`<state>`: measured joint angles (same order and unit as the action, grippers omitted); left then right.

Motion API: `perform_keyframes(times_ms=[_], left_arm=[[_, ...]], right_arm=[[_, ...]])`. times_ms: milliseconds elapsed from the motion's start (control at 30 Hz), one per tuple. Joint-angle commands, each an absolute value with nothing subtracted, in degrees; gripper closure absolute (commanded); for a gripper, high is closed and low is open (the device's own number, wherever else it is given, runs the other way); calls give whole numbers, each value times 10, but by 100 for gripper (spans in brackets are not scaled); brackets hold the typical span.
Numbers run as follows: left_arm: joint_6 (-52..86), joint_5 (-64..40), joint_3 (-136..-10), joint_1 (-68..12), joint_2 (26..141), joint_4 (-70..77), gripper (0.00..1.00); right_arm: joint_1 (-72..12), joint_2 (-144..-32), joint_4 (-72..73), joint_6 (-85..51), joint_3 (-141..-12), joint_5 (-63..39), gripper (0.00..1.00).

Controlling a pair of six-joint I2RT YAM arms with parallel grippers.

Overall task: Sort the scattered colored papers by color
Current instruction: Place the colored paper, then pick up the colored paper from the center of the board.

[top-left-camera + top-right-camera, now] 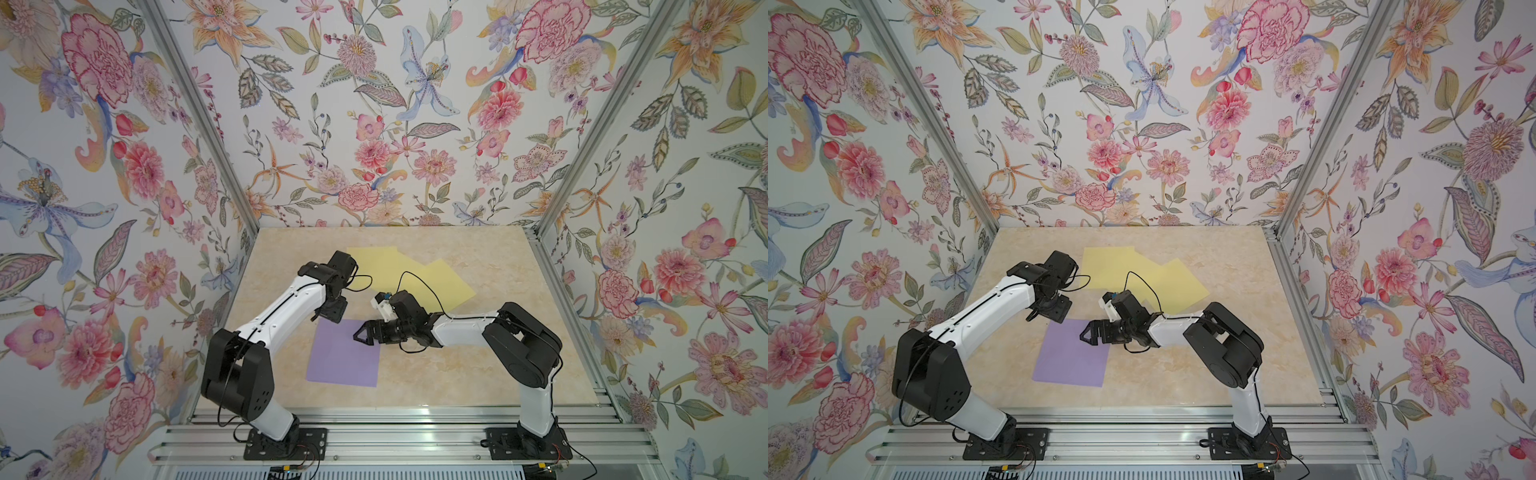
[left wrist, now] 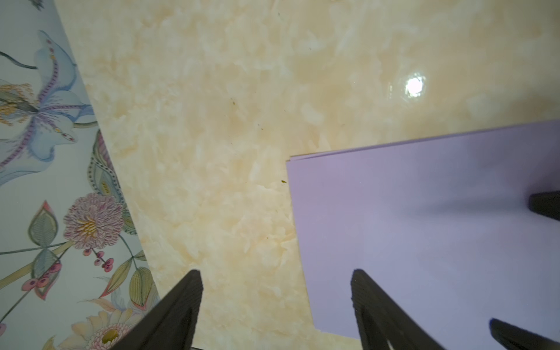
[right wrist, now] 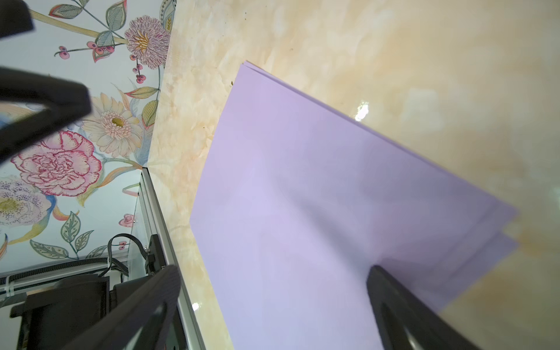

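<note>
Lavender papers (image 1: pixel 345 361) (image 1: pixel 1071 361) lie stacked on the beige table, edges slightly offset, as the right wrist view (image 3: pixel 303 197) shows. Three pale yellow papers (image 1: pixel 374 262) (image 1: pixel 1177 291) overlap behind them. My left gripper (image 1: pixel 332 313) (image 2: pixel 275 272) hangs open over the stack's far left corner (image 2: pixel 424 227); one finger is over the purple, the other over bare table, nothing between them. My right gripper (image 1: pixel 361 332) (image 3: pixel 272 269) is open low over the stack's far right part, empty. Its fingers (image 2: pixel 545 209) show in the left wrist view.
Floral walls close the table (image 1: pixel 478 365) on the left, back and right, with metal corner posts (image 1: pixel 582 158). An aluminium rail (image 1: pixel 395 440) with both arm bases runs along the front. The two grippers are close together over the purple stack.
</note>
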<state>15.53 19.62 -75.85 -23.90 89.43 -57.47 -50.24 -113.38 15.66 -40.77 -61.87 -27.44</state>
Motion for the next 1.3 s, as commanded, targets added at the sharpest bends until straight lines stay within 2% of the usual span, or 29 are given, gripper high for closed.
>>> perform_keyframes(times_ms=[0,167,267,333,467,700,833,1033,1267], left_arm=[[199,272,-782,-221,851,-543,20],[215,159,-748,-212,814,-394,18],[235,67,-735,-208,842,-322,17],[265,-34,-719,-197,866,-251,17],[334,-135,-714,-194,924,-157,17],[400,-204,-770,-204,1047,-92,18],[415,-228,-852,-227,1139,-87,19],[423,-222,-977,-253,1256,-121,21],[425,-218,-1030,-281,1317,-134,23]], right_arm=[[-506,-1143,112,-396,-630,-260,0],[-494,-1112,30,-343,-685,-242,0],[-466,-1088,-31,-300,-749,-235,0],[-439,-1079,-89,-261,-794,-220,0],[-361,-1059,-132,-232,-807,-219,0],[-218,-1028,-136,-206,-735,-238,0],[-162,-1038,-124,-203,-719,-252,0],[-118,-1066,-104,-203,-702,-274,0],[-86,-1093,-79,-211,-683,-281,0]])
